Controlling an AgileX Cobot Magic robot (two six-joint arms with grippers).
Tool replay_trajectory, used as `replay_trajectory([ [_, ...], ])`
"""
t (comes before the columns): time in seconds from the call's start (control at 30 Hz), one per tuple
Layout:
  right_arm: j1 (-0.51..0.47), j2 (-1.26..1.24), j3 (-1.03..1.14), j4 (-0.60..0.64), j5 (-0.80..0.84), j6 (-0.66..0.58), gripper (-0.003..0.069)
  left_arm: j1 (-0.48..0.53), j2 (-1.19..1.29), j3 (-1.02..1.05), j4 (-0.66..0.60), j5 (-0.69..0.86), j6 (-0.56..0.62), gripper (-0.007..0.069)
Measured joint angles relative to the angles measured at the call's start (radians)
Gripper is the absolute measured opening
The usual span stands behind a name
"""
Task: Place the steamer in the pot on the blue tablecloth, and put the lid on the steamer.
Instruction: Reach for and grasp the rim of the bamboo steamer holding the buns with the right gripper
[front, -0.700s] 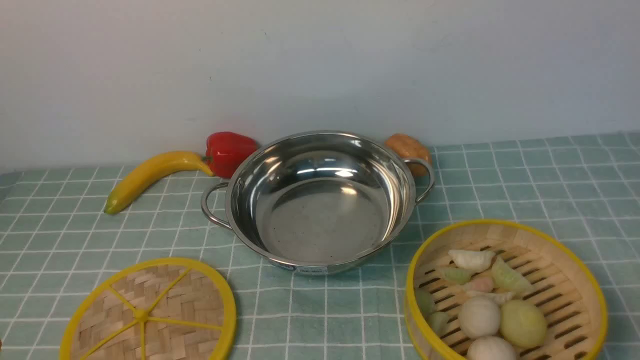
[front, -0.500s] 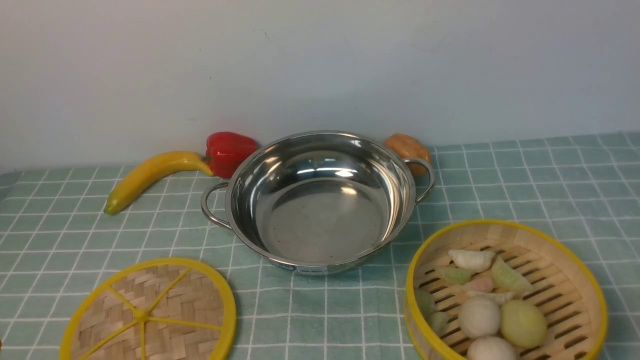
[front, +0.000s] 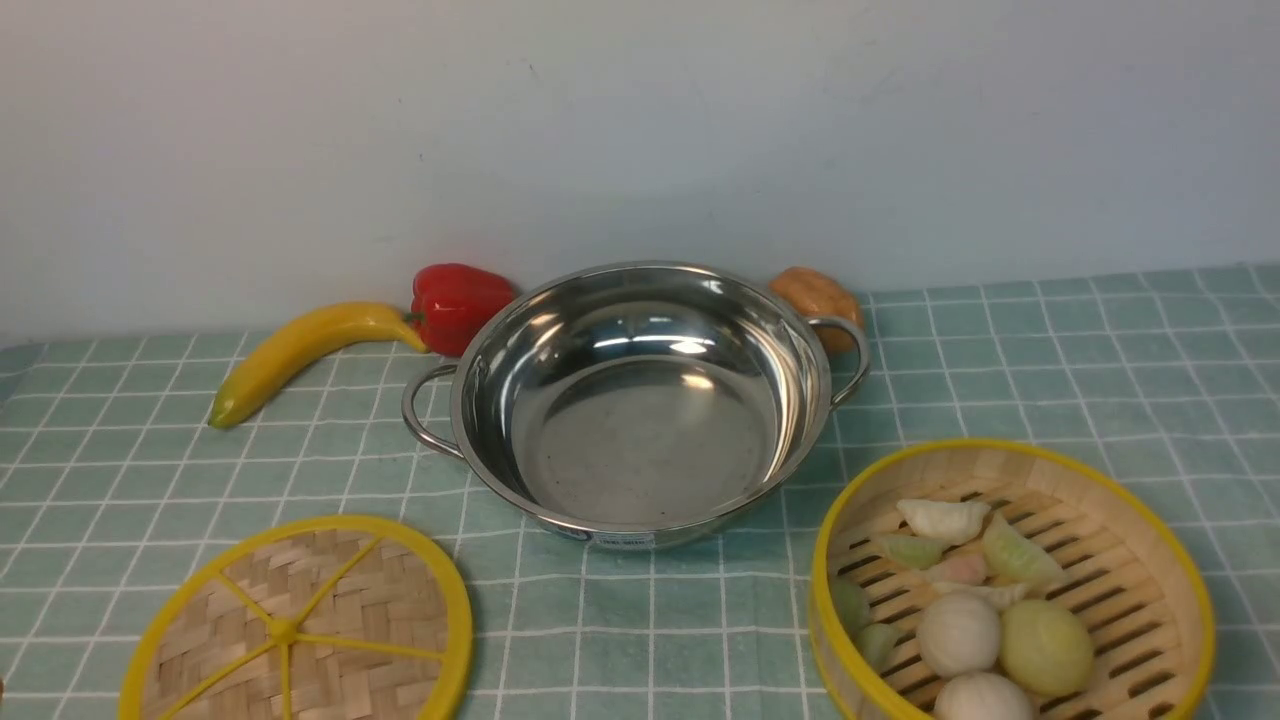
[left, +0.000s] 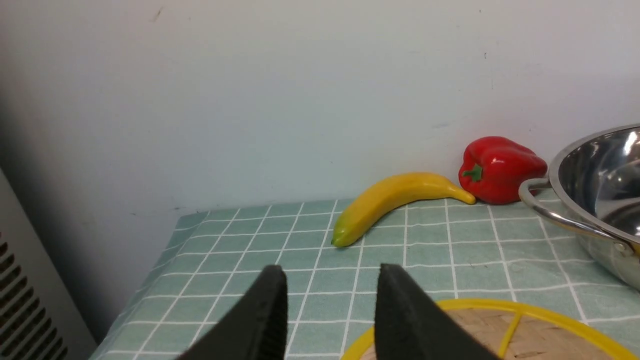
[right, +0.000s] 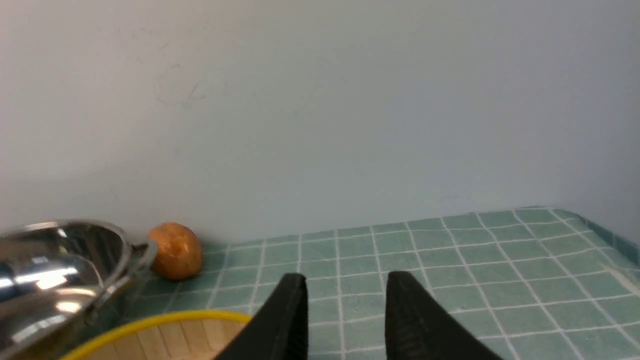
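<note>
1. Left gripper (left: 331, 272) up first: fingers spread with a clear gap, nothing between them, above the blue tablecloth (left: 440, 250).
2. The lid (left: 525, 332) lies flat, its yellow rim passing just under one finger. The banana (left: 395, 197) and red bell pepper (left: 500, 167) sit well ahead of the tips.
3. Right gripper (right: 345, 277): fingers parted too, gripping nothing.
4. The steamer (right: 165, 320), holding buns and dumplings (front: 960, 630), sits on the cloth just beside those fingers, outside the pot (right: 50, 270). An orange-brown lump (right: 175, 250) lies ahead, by the pot's handle.
</note>
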Motion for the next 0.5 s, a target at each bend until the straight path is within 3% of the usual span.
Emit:
replay_trajectory([
  [0.1, 0.0, 0.0, 0.0, 0.156, -0.068, 0.125, 0.024, 0.0, 0.0, 0.001, -0.034, -0.024, -0.031, 0.0243],
  [0.2, 0.0, 0.0, 0.0, 0.295, -0.127, 0.228, 0.024, 0.0, 0.0, 0.001, -0.198, -0.127, -0.193, 0.0243],
  [0.37, 0.0, 0.0, 0.0, 0.399, -0.163, 0.282, 0.024, 0.0, 0.0, 0.001, -0.453, -0.262, -0.488, 0.0243],
  [0.5, 0.0, 0.0, 0.0, 0.446, -0.183, 0.297, 0.024, 0.0, 0.0, 0.001, -0.519, -0.317, -0.577, 0.0243],
])
